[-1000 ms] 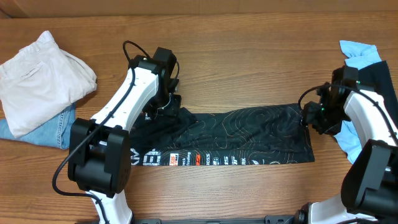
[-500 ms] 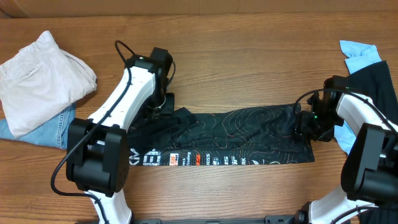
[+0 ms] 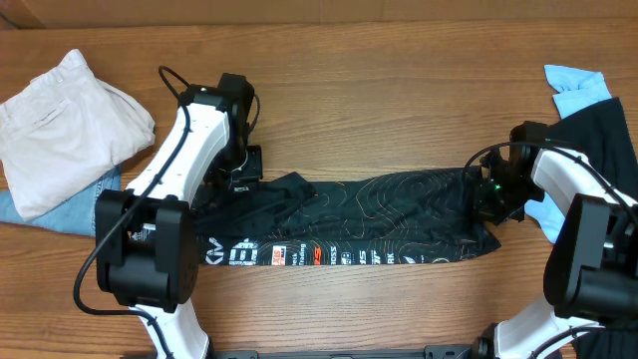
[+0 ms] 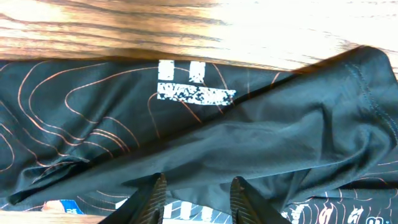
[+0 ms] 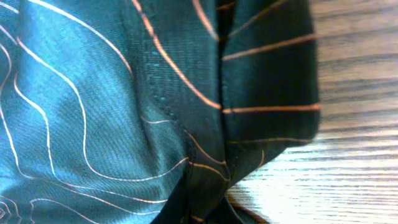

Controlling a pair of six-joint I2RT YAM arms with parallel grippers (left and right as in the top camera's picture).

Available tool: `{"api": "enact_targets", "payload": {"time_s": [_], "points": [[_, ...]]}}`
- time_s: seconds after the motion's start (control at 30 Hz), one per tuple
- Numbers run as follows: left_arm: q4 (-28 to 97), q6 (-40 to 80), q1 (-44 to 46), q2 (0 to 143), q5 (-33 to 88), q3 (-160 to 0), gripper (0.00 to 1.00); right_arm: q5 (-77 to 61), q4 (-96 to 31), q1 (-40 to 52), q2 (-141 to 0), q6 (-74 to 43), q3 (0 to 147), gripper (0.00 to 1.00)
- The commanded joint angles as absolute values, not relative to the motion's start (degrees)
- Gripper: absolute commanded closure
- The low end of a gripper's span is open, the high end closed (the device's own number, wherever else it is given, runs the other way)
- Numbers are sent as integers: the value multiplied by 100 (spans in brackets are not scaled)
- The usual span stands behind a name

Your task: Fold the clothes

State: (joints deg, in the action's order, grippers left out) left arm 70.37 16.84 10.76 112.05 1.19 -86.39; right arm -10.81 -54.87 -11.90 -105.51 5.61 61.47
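Note:
The black jersey (image 3: pixel 379 219) with thin orange contour lines lies as a long strip across the middle of the table, its logos along the front edge. My left gripper (image 3: pixel 242 172) hovers over the strip's rumpled left end. In the left wrist view its fingers (image 4: pixel 155 194) stand apart, open, just above a fold of the jersey (image 4: pixel 249 124). My right gripper (image 3: pixel 488 199) is at the strip's right end. In the right wrist view the jersey (image 5: pixel 124 93) bunches into the shut jaws (image 5: pixel 214 208), which the cloth mostly hides.
A folded white garment (image 3: pixel 65 125) lies on a light-blue denim piece (image 3: pixel 70 209) at the far left. At the far right, a plain black garment (image 3: pixel 608 130) and a light-blue one (image 3: pixel 576 85) lie behind my right arm. Bare wood lies beyond the strip.
My left arm has swung to the left along the jersey's left end. My right gripper has moved in onto the right end and shut on the cloth.

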Motion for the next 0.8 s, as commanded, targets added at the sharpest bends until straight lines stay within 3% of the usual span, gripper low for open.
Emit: {"api": "enact_targets", "payload": {"time_s": [0.0,0.27,0.5,0.77], "points": [[7074,1800,993,11238,62,-8672,64,-1162,-5411,-1175,-10617,561,6099,96],[7306,1708,729,11026,67,-8672,65,-43,-5478,-1516,-10615,-709,6392,96],[7325,1671,458,10650,67,-8672,64,-5,-5951,-2137,-10615,-902,7081,96],[7328,1671,451,10621,64,-8672,60,-174,-6792,-1494,-10602,-854,7690,96]]}}
